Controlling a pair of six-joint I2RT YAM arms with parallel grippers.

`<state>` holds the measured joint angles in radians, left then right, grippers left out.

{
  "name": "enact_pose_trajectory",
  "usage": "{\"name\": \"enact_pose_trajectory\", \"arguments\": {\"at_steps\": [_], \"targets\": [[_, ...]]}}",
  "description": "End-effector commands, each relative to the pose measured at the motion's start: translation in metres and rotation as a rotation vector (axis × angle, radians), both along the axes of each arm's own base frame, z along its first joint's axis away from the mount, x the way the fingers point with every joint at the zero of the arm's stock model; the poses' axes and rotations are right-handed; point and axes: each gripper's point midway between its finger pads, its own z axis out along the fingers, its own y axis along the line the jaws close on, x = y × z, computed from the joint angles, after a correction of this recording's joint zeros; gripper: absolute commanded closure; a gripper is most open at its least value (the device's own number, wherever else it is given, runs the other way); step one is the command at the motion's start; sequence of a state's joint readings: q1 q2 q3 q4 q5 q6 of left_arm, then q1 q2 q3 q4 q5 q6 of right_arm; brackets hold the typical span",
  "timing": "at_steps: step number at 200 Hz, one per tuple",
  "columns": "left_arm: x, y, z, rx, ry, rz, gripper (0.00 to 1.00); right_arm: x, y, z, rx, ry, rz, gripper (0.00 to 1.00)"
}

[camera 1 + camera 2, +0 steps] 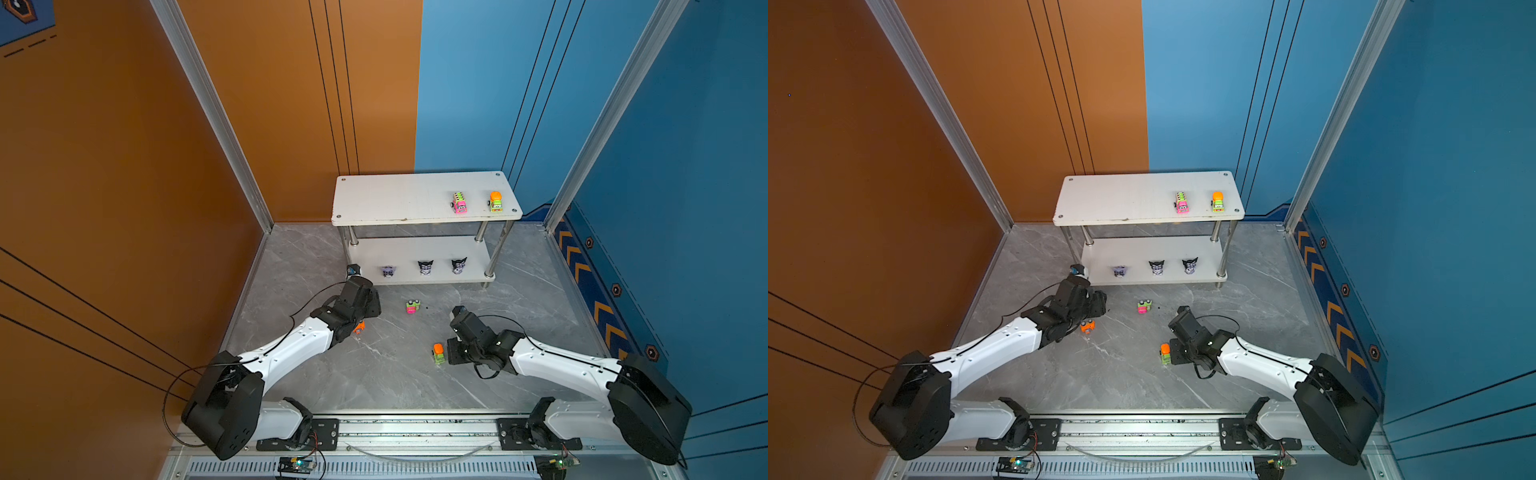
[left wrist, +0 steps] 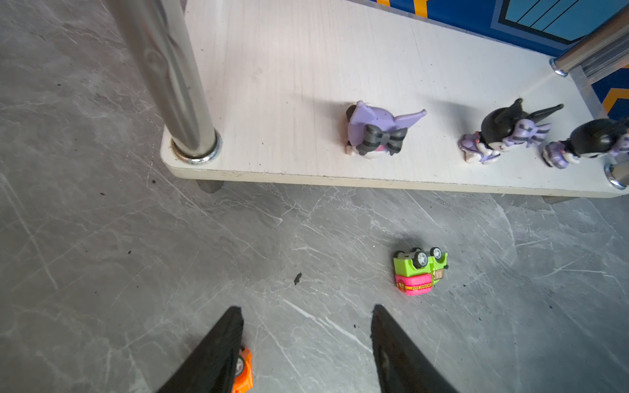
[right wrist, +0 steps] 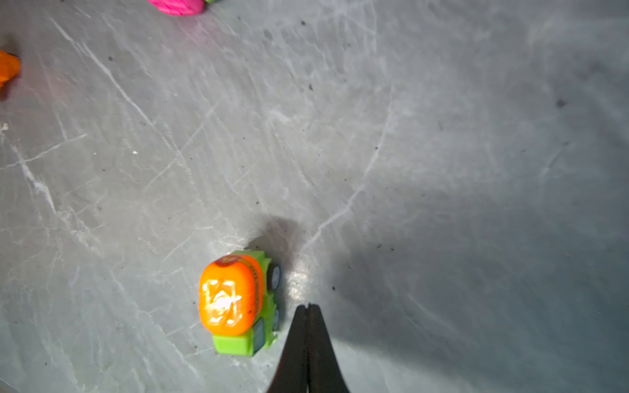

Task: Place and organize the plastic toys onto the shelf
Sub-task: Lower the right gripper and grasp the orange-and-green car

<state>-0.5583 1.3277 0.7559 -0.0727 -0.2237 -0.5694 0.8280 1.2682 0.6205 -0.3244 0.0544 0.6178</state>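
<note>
Clock reference: top view, 12 o'clock toward the shelf.
Right end effector: jaws pressed together, holding nothing. It sits low over the table.
Orange-and-green truck: upright on the table, just beside the right end effector at its 9 o'clock. It is outside the jaws, and I cannot tell whether they touch.
Left end effector: jaws apart and empty.
Orange car: on the table at about 7 o'clock of the left end effector, beside one finger and not between the two.
Green-and-pink truck: overturned, wheels up, on open table between the two arms at 3 o'clock of the left end effector.
Shelf: at 12 o'clock, against the back wall.
Lower tier: three figurines in a row near the front edge.
Upper tier: a pink truck and an orange-topped truck stand at the 3 o'clock end.
Step in hand: probably the pick-up of the orange-and-green truck. Three vehicles are not yet shelved.
Next move: open the right jaws, shift toward 9 o'clock to straddle the truck, then close.
Open room: the upper tier is bare from its middle to 9 o'clock.
Edges: a chrome post stands close to the left end effector. Wheeled toys set near the front edge may roll off.
</note>
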Motion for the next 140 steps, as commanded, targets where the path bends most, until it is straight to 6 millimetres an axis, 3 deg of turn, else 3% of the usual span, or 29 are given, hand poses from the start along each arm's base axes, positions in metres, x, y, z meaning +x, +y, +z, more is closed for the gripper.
{"name": "enact_pose_trajectory", "arguments": {"at_steps": [1, 6, 21, 45, 83, 140], "targets": [[-0.001, -0.002, 0.000, 0.012, 0.008, -0.002, 0.38, -0.001, -0.009, 0.018, -0.144, -0.079, 0.021, 0.71], [-0.001, -0.002, -0.001, 0.015, 0.011, -0.003, 0.38, -0.002, -0.008, 0.019, -0.156, -0.083, 0.031, 0.63], [0.000, -0.003, 0.001, 0.012, 0.006, -0.002, 0.38, -0.006, 0.002, 0.021, -0.164, -0.074, 0.059, 0.53], [0.001, -0.003, 0.001, 0.011, 0.006, -0.006, 0.36, -0.009, 0.021, 0.010, -0.133, -0.033, 0.092, 0.46], [-0.001, 0.002, 0.003, 0.021, 0.002, -0.003, 0.35, -0.007, 0.033, -0.009, -0.140, 0.013, 0.105, 0.47], [-0.001, 0.009, 0.002, 0.007, 0.001, 0.011, 0.34, 0.005, 0.047, -0.013, -0.133, -0.001, 0.123, 0.58]]}}
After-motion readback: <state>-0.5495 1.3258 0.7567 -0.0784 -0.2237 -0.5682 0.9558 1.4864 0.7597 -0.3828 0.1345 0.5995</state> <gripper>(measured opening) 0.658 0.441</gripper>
